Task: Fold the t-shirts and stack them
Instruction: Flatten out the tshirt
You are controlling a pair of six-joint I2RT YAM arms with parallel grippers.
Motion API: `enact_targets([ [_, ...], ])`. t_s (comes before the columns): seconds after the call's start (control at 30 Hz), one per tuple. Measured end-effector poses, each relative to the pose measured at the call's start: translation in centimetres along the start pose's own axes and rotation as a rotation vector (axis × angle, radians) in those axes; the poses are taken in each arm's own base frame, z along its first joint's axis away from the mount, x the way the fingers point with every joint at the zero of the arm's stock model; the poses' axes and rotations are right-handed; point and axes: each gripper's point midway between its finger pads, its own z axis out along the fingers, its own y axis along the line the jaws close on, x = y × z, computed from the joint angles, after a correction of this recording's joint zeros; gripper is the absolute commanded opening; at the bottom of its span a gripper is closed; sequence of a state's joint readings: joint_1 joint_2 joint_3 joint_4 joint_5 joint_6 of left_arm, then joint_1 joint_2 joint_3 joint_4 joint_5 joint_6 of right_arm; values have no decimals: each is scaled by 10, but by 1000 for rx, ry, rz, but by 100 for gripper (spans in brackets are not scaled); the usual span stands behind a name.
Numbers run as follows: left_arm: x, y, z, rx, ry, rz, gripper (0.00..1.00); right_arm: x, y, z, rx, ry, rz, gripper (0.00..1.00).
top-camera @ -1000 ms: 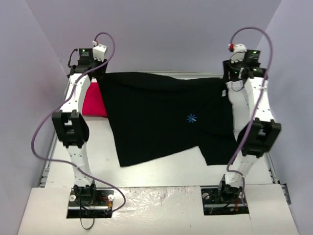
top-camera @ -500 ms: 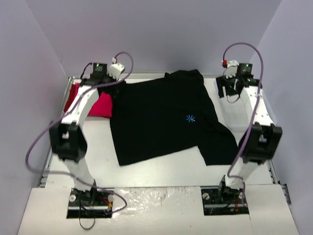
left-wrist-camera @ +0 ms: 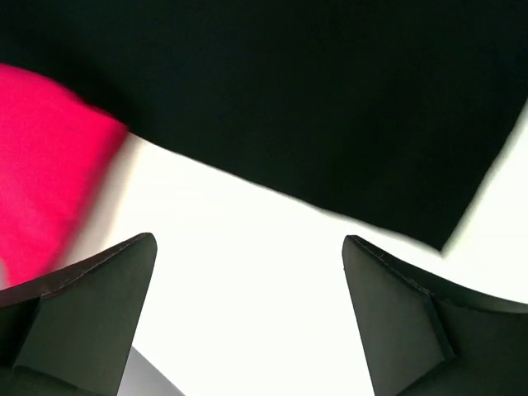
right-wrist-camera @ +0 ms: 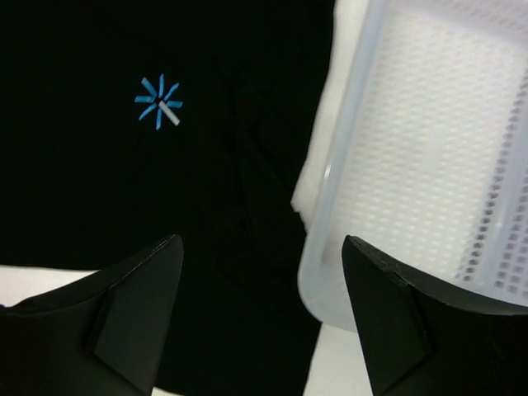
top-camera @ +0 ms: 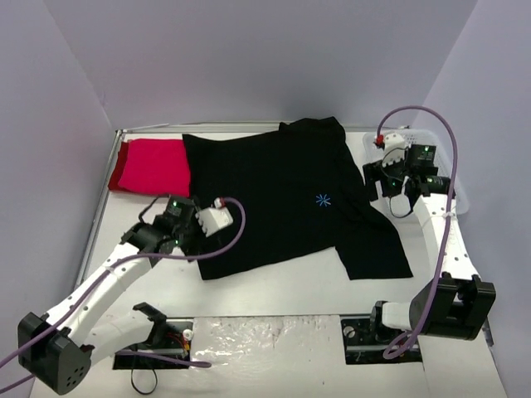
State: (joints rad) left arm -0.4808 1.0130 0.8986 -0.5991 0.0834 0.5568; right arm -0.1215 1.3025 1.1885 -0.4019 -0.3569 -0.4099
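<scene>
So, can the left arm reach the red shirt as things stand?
Probably yes: the left gripper is open over bare table, the red shirt lies just ahead-left, and the black shirt overlaps only its right edge.

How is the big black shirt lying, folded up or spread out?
Spread out. The black shirt lies wide and flat on the table, its blue mark showing.

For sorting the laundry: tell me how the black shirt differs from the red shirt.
The black shirt bears a small blue starburst; the red shirt is plain. The black shirt lies spread open with a sleeve out and covers far more room than the red shirt, which looks folded into a compact rectangle. Both lie flat on the table, and neither is held.
</scene>
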Motion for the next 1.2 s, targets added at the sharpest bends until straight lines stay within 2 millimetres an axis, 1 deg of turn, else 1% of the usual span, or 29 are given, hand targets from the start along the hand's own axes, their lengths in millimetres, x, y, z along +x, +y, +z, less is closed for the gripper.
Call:
enact_targets([
  [0.03,16,-14,4,34,41,18,94,8,4,3,-17,13,3,73],
  [0.1,43,-35,8,85,116,45,93,25,12,8,-46,50,15,72],
  [0.17,62,-47,10,102,163,80,93,41,19,13,-69,86,27,72],
  [0.27,79,-57,15,109,209,124,93,56,26,16,-92,118,40,72],
  [0.4,94,-69,23,145,250,152,93,63,30,18,-109,131,49,72],
  [0.63,85,-75,42,166,236,194,93,73,33,22,-118,155,58,74],
  [0.73,83,-81,49,191,236,214,93,78,34,24,-123,169,62,74],
  [0.83,77,-90,51,224,221,239,93,83,34,29,-131,191,69,74],
  [1.0,59,-100,55,275,180,272,92,90,34,34,-135,218,77,76],
  [1.2,60,-112,60,338,184,282,90,91,34,34,-132,220,77,76],
])
